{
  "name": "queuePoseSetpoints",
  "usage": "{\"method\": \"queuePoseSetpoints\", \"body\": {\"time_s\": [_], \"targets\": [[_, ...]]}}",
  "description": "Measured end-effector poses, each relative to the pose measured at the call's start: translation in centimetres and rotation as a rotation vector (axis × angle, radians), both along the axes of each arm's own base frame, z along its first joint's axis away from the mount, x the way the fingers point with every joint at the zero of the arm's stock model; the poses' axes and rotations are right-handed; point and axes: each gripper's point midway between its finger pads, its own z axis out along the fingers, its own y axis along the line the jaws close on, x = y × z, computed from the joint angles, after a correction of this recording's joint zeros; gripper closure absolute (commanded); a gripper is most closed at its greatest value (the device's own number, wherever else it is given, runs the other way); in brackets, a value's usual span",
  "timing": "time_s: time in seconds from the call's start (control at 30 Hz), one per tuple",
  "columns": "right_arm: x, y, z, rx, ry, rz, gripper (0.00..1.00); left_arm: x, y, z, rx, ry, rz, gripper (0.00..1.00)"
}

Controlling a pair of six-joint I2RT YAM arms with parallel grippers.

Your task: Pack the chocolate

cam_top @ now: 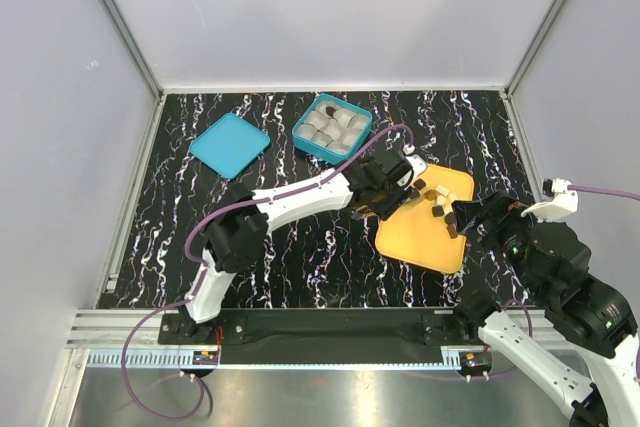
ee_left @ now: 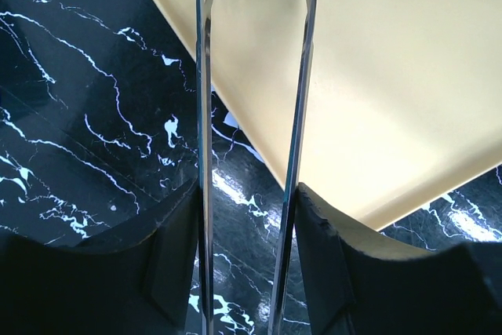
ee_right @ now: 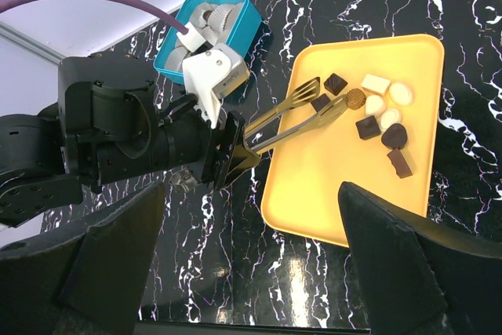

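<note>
Black, white-veined marble patterning covers the worktop (cam_top: pixel 300 257), which is enclosed by pale wall panels (cam_top: pixel 350 17).

1. At the near right edge of the yellow tray (cam_top: pixel 430 245), the right end effector (ee_right: pixel 252 217) hangs with its fingers spread wide. Nothing lies between them.
2. The chocolate (ee_right: pixel 367 127) lies on the far portion of the yellow tray, as about ten bite-size pieces set close together but mostly apart.
   - Most pieces are dark brown: square blocks, a rounded lump and a short bar.
   - One piece is a mid-brown ribbed dome.
   - Several pieces are pale cream, either blocky or oval.
3. From the left side of the yellow tray, the left end effector (ee_left: pixel 251 202) is clamped on the handles of metal tongs (ee_right: pixel 294 111).
   - The tong blades reach over the tray and stand apart.
   - A dark square piece (ee_right: pixel 320 102) sits between the blade tips. Contact with it cannot be confirmed.
4. Beyond the yellow tray, to its far left, stands a teal box (cam_top: pixel 312 147) filled with grey paper cups (cam_top: pixel 340 129). One cup at the far side holds something dark.
5. Further left of the yellow tray, a teal lid (cam_top: pixel 229 144) lies flat, near the box but apart from it.
</note>
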Motion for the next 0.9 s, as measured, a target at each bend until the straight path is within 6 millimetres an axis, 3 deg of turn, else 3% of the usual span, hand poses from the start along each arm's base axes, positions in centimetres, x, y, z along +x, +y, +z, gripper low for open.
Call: {"method": "queuePoseSetpoints", "body": {"time_s": [0.57, 0.9], "targets": [[0.0, 0.0, 0.0, 0.001, 0.0, 0.0, 0.0, -0.3, 0.8, -1.4, 0.026, 0.031, 0.013, 0.55], [0.0, 0.0, 0.0, 0.001, 0.0, 0.0, 0.0, -0.6, 1.0, -0.6, 0.015, 0.037, 0.014, 0.62]]}}
